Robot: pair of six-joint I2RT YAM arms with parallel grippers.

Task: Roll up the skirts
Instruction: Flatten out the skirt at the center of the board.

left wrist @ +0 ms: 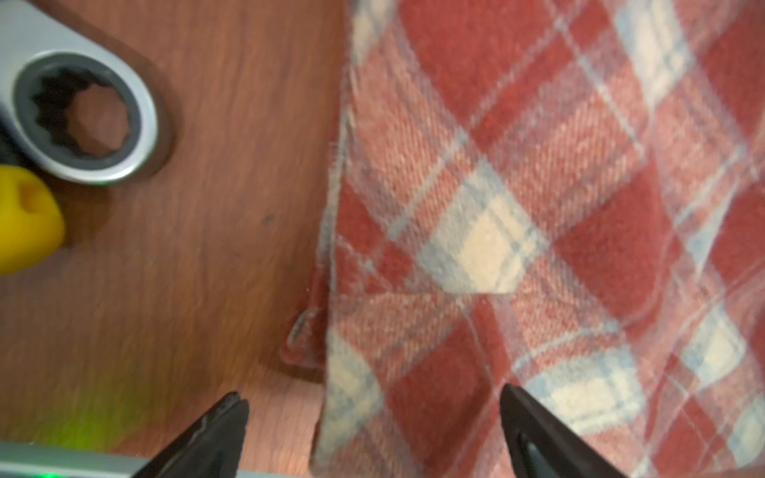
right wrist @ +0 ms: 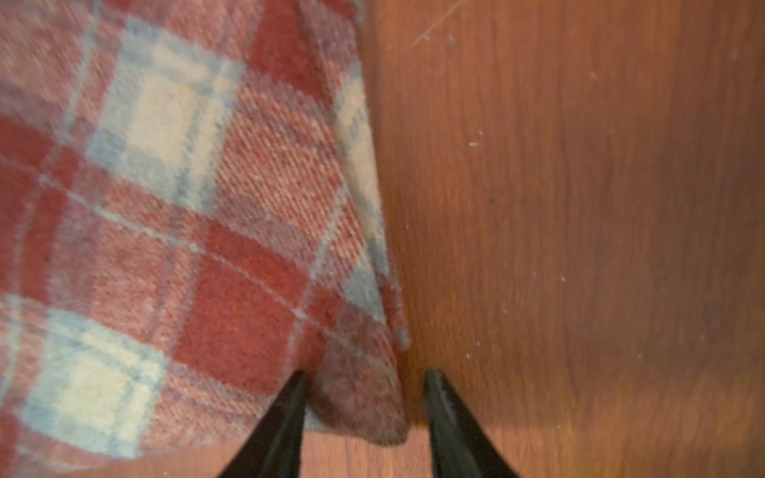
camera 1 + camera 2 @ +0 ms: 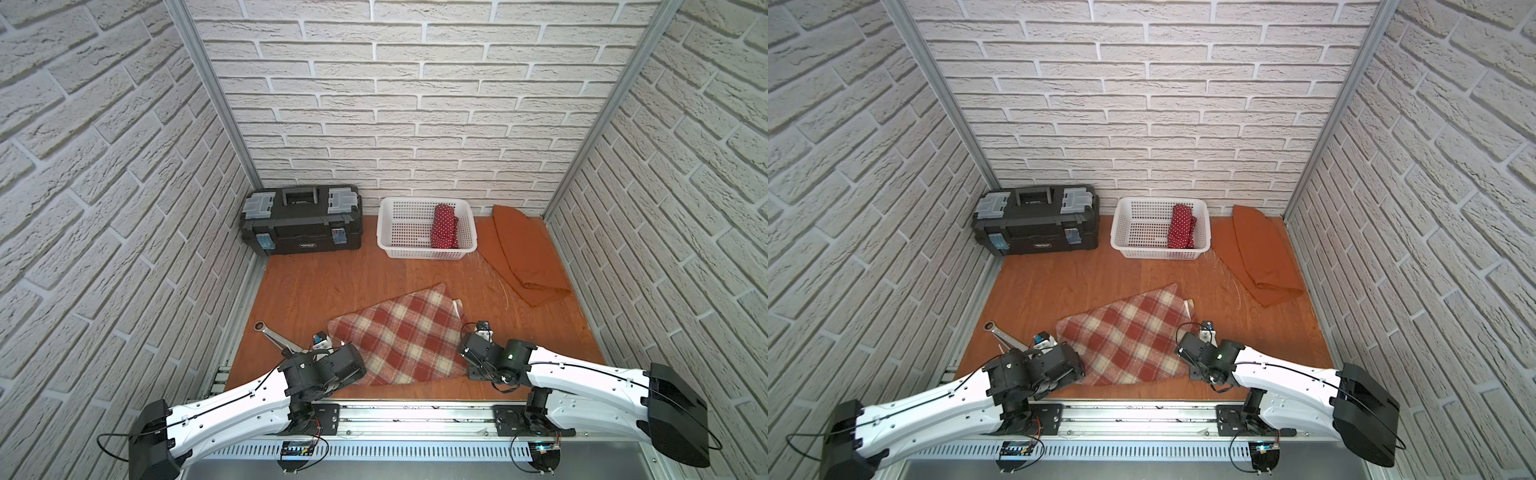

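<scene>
The red-and-cream plaid skirt (image 3: pixel 399 336) (image 3: pixel 1125 336) lies flat at the front middle of the table. My left gripper (image 1: pixel 371 393) hangs open and wide over its left edge (image 1: pixel 538 207), one finger over the wood and one over the cloth. At the right corner (image 2: pixel 165 207), my right gripper (image 2: pixel 366 374) is open with its jaws narrowed around the corner; one finger touches the cloth and a gap shows at the other. The polka-dot skirt (image 3: pixel 444 226) (image 3: pixel 1181 226) lies rolled in the basket. At the back right, the rust-orange skirt (image 3: pixel 523 253) (image 3: pixel 1258 253) lies folded.
A white lattice basket (image 3: pixel 399 245) (image 3: pixel 1133 245) stands at the back middle, with a black toolbox (image 3: pixel 301 222) to its left. A metal wrench (image 3: pixel 274 332) (image 1: pixel 82 116) lies just left of the left gripper, with a yellow piece (image 1: pixel 25 219) beside it.
</scene>
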